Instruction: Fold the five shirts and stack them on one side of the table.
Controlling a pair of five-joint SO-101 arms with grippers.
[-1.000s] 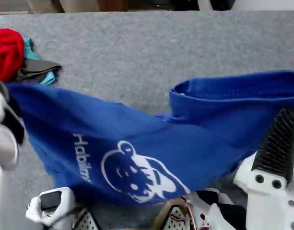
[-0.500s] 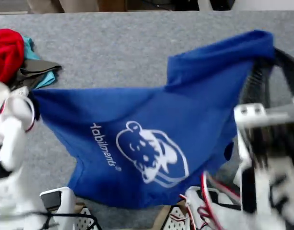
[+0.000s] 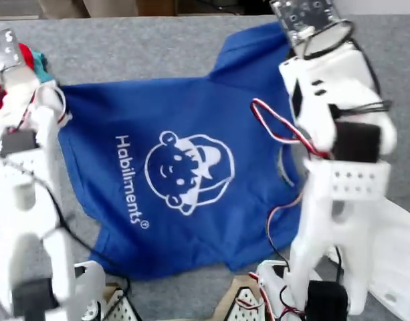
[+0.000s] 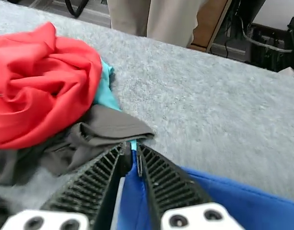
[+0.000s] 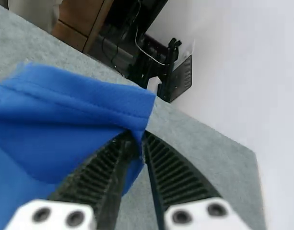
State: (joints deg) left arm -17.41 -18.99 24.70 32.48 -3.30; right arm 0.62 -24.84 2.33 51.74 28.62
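Both end effectors (image 4: pixel 134 149) (image 5: pixel 137 139), gripping blue shirt (image 3: pixel 158 114) edges

Blue shirt (image 3: pixel 104 127), white bear print (image 3: pixel 188 172)

The left arm (image 3: pixel 24 200) was extended away from its base along the left side of the high view. The left gripper (image 4: pixel 132 152) had its jaws closed on an edge of the blue shirt (image 3: pixel 124 120). The right arm (image 3: pixel 335 167) was extended along the right side, its wrist farthest out. The right gripper (image 5: pixel 137 140) was clamped on a hem of the same shirt.
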